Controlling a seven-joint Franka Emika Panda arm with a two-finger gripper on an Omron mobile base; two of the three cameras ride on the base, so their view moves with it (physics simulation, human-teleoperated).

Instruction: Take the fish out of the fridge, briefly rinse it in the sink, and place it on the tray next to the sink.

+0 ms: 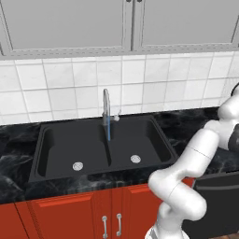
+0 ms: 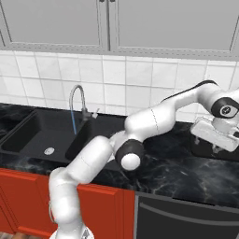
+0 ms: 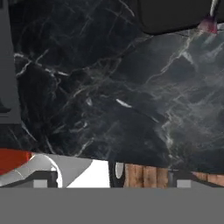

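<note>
- The gripper (image 2: pixel 215 148) sits at the right edge of the right base view, over a dark tray (image 2: pixel 200 148) on the tabletop (image 2: pixel 177 170); its jaws stand wide apart and nothing shows between them.
- In the hand view, a small pinkish, tail-like tip (image 3: pixel 209 24) shows at the top right beside the tray's dark rim. It is probably the fish, though too little shows to be sure.
- Risk, as a judgement: if the fish lies across the tray's rim, it could slide off onto the tabletop, and a careless lift of the hand could nudge it.
- Water still streams from the faucet (image 1: pixel 106 108) into the sink (image 1: pixel 60 151) in the middle of the left base view; left running, it keeps flowing for nothing.
- The tabletop is glossy black marble with pale veins, likely slick for a wet fish.
- Around it are red cabinets (image 1: pixel 60 217) below, white wall tiles (image 1: pixel 60 88) behind and grey cupboards (image 1: pixel 65 23) along the top.
</note>
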